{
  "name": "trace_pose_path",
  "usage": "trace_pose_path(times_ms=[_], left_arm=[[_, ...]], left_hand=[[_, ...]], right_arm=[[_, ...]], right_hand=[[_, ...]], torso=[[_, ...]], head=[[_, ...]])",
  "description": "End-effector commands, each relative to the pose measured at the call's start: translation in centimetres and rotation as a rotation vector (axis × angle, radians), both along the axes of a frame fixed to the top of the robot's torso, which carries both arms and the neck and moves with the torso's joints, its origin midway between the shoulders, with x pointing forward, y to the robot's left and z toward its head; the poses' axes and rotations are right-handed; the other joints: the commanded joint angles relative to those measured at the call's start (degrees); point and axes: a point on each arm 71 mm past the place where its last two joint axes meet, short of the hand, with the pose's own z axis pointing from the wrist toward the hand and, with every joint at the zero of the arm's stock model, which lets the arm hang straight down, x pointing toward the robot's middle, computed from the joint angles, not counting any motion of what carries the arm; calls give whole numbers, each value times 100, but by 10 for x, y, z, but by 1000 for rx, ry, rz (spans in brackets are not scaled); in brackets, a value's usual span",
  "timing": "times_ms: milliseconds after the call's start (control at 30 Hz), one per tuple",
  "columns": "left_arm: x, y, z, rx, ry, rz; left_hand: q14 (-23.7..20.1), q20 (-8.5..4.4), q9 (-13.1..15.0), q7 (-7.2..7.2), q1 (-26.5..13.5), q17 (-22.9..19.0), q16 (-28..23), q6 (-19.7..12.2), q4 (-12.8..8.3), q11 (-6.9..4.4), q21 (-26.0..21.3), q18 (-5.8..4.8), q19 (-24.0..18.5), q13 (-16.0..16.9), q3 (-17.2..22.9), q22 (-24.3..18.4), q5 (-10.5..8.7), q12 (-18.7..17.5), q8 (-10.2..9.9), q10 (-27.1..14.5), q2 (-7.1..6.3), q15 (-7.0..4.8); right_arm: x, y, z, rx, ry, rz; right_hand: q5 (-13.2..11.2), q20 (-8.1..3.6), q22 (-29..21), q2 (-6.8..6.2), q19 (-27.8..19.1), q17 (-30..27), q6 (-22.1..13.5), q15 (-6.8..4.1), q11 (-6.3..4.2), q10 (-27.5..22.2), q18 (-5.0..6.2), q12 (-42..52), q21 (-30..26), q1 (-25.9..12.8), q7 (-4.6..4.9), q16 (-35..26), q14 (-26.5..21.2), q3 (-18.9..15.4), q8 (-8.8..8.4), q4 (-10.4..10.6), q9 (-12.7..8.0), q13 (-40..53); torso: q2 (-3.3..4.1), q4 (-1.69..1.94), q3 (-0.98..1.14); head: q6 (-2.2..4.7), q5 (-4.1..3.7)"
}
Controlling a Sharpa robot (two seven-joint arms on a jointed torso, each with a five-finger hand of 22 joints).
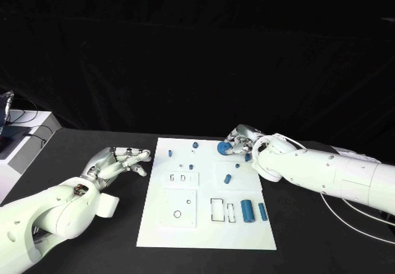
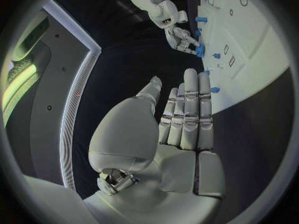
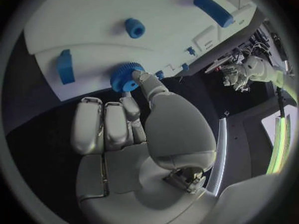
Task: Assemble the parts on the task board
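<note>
A white task board (image 1: pixel 206 194) is seen lying in the middle of a black bench (image 1: pixel 74 142), viewed from above. The right robot hand (image 1: pixel 241 142) is placed at the board's far right corner, where a round blue toothed gear (image 1: pixel 225 147) is gripped between its thumb and fingers; in the right wrist view the same gear (image 3: pixel 126 76) is seen pinched at the fingertips, right at the board's edge. The left robot hand (image 1: pixel 122 161) is held just beside the board's left edge, over the bench, with its fingers straight and apart and nothing held; in the left wrist view its fingers (image 2: pixel 190 112) are shown extended side by side. Several small blue parts are scattered across the board: two short pegs (image 1: pixel 169 153) near the far edge, a small cylinder (image 1: pixel 227 178) right of the middle, and two longer blue cylinders (image 1: pixel 248 212) lying side by side near the front right. Rectangular and round recesses (image 1: pixel 180 209) are marked in the board's near half.
</note>
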Motion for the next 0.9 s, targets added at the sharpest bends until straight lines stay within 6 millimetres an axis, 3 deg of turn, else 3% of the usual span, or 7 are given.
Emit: trace_pose_path(times_ms=[33,333,533,767,900], left_arm=[[-1,-3,1,-6,-3,-23],[-2,-3,2,-6,-2,-26],[-2,-4,2,-8,-2,-30],[-2,-5,2,-9,-2,-32],[-2,-5,2,-9,-2,-32]], left_hand=[[-36,-8,-4,-16,25,-10,36,-41,-11,-10,30,83,-48,7,-14,-7,4,-18,-18,-49,71,-10],[-38,-10,-4,-15,29,-9,38,-41,-13,-9,38,83,-52,7,17,-8,4,-18,-18,-51,71,-10],[-39,-9,-4,-15,15,-9,40,-40,-8,-9,47,82,-57,7,40,-9,4,-18,-17,-50,59,-9],[-39,-9,-4,-15,15,-9,40,-40,-8,-9,47,82,-57,7,40,-9,4,-18,-17,-50,59,-9],[-39,-9,-4,-15,15,-9,40,-40,-8,-9,47,82,-57,7,40,-9,4,-18,-17,-50,59,-9]], right_arm=[[-7,9,12,-58,-152,21],[-24,55,18,-83,-221,122],[-26,84,12,-118,-232,170],[-23,101,-1,-142,-213,180],[-20,106,-6,-151,-200,179]], right_hand=[[50,-44,978,21,267,9,310,-54,-29,63,-57,-27,39,-94,63,-38,8,-4,34,-4,40,14],[-81,-55,979,11,266,21,335,-60,-34,85,-66,-58,47,-120,50,-49,11,-41,32,27,39,39],[-141,-56,981,7,265,35,315,-60,-29,85,-69,-80,54,-111,57,-49,14,-53,25,48,35,48],[-152,-55,980,2,264,34,309,-57,-25,86,-69,-82,50,-105,61,-53,12,-54,26,51,35,53],[-161,-54,977,1,261,34,300,-56,-25,75,-67,-103,38,-96,63,-58,11,-54,25,56,34,51]], torso=[[-2,-1,-7],[6,5,-9],[0,18,-19],[9,26,-12],[9,43,-21]], head=[[3,-3],[6,4],[-1,0],[-8,21],[-31,16]])
